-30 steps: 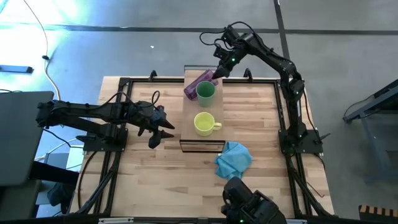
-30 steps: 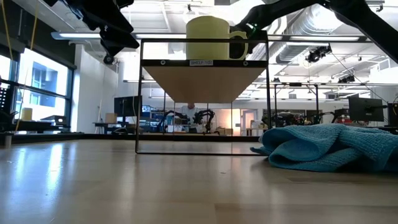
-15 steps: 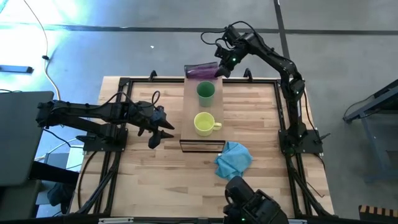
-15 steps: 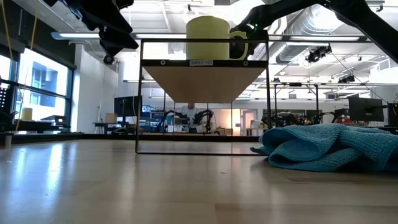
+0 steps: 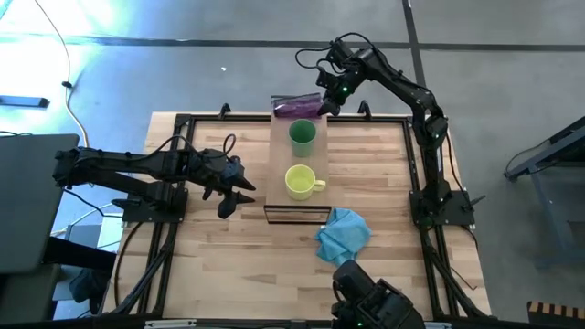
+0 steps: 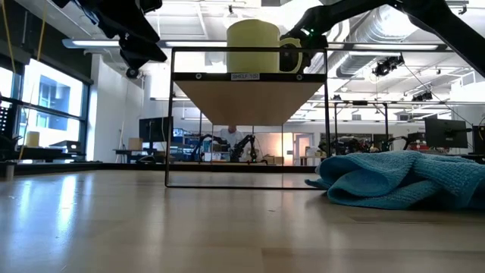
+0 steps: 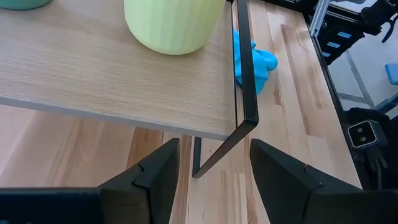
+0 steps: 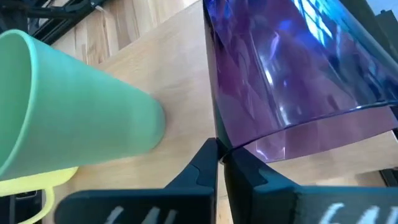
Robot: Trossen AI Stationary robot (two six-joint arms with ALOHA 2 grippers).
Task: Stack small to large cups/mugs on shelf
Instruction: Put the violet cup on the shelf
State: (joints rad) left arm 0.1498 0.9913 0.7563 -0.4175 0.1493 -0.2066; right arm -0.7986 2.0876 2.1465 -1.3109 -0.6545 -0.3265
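Observation:
On the shelf [image 5: 299, 203] a yellow mug [image 5: 300, 181] stands near the near end, with a green cup [image 5: 303, 134] upright behind it. A purple tumbler [image 5: 296, 105] lies on its side across the shelf's far end, its mouth toward the table's right. My right gripper [image 5: 322, 103] is shut at that mouth. My left gripper [image 5: 241, 193] hangs open to the left of the shelf, level with the mug, with nothing between its fingers [image 7: 214, 171]. My right gripper [image 8: 219, 155] pinches the tumbler's rim [image 8: 249, 148] at its lowest point, between the ends of its two fingers. It comes from the table's right side, slanting down. The tumbler lies on its side with its wall on the shelf board [image 8: 180, 81], beside the green cup [image 8: 74, 106].
A crumpled blue cloth [image 5: 343, 232] lies on the table just right of the shelf's near end. The shelf's dark frame [image 7: 245, 93] stands close in front of my left fingers. Bare tabletop [image 5: 228, 256] lies left of the shelf and toward the near edge.
The purple tumbler lay slanting beside the green cup. It has swung round and now lies crosswise at the shelf's far end, clear of that cup. My right gripper has gone a little toward the far edge with it. The mug and the green cup have stayed put.

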